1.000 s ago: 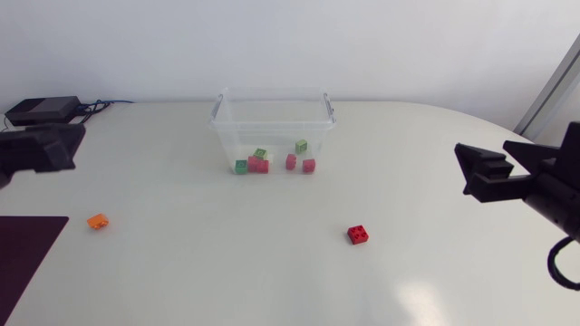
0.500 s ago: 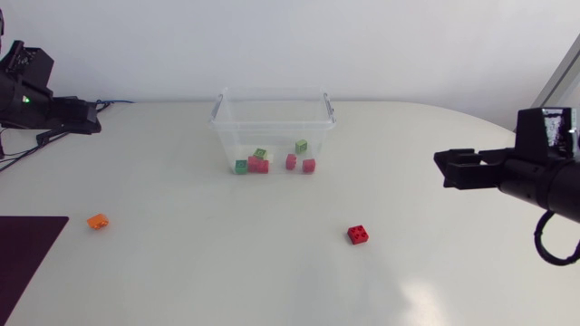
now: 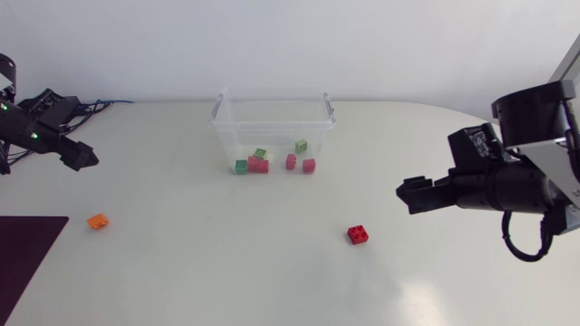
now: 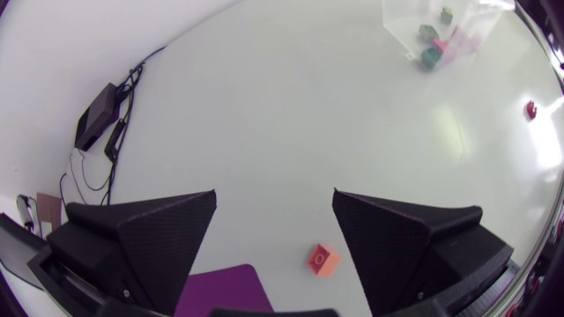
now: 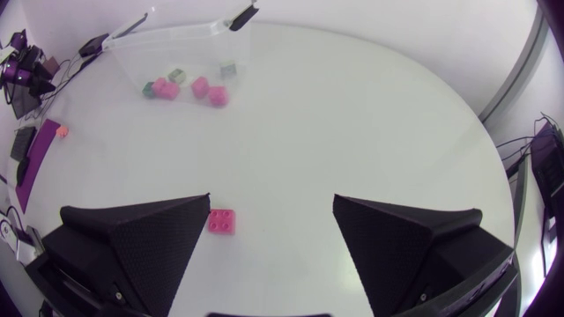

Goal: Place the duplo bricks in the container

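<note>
A clear plastic container (image 3: 272,113) stands at the back middle of the table with several green and red bricks (image 3: 258,164) inside. A red brick (image 3: 357,234) lies loose in front of it to the right, and an orange brick (image 3: 97,220) lies far left. My left gripper (image 3: 80,156) hovers open above the far left, well behind the orange brick (image 4: 322,259), which shows between its fingers (image 4: 150,238). My right gripper (image 3: 412,193) is open and empty, to the right of and above the red brick (image 5: 221,221).
A purple mat (image 3: 23,258) lies at the front left corner. A black box with cables (image 4: 97,119) sits at the back left near the table's edge. The container (image 5: 176,48) is to the left of my right gripper (image 5: 271,207).
My right arm has swung left, towards the table's middle and the red brick. My left arm has turned and come further over the table's left side.
</note>
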`<control>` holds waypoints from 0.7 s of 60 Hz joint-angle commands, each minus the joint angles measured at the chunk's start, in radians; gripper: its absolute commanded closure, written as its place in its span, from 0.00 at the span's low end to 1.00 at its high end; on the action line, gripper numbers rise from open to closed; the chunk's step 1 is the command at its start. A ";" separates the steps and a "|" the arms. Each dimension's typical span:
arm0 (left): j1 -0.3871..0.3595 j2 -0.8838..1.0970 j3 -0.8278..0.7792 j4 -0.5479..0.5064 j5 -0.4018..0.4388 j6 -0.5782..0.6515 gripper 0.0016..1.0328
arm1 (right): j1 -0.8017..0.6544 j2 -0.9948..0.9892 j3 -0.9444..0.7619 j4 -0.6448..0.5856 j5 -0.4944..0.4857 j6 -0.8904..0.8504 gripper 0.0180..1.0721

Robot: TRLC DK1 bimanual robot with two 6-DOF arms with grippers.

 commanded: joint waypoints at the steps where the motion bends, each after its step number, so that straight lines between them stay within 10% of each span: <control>1: 0.023 0.064 -0.050 0.022 0.007 0.140 0.10 | 0.035 0.048 0.042 -0.030 -0.007 -0.039 0.04; 14: 0.051 0.171 0.002 -0.052 0.016 0.159 0.11 | 0.053 0.127 0.065 -0.061 -0.009 -0.186 0.04; 30: -0.035 0.120 0.060 -0.233 0.016 -0.376 0.12 | 0.035 0.144 0.032 -0.004 -0.007 -0.192 0.04; 42: -0.075 0.102 0.040 -0.348 -0.141 -0.677 0.16 | 0.012 0.109 0.029 -0.006 -0.007 -0.206 0.04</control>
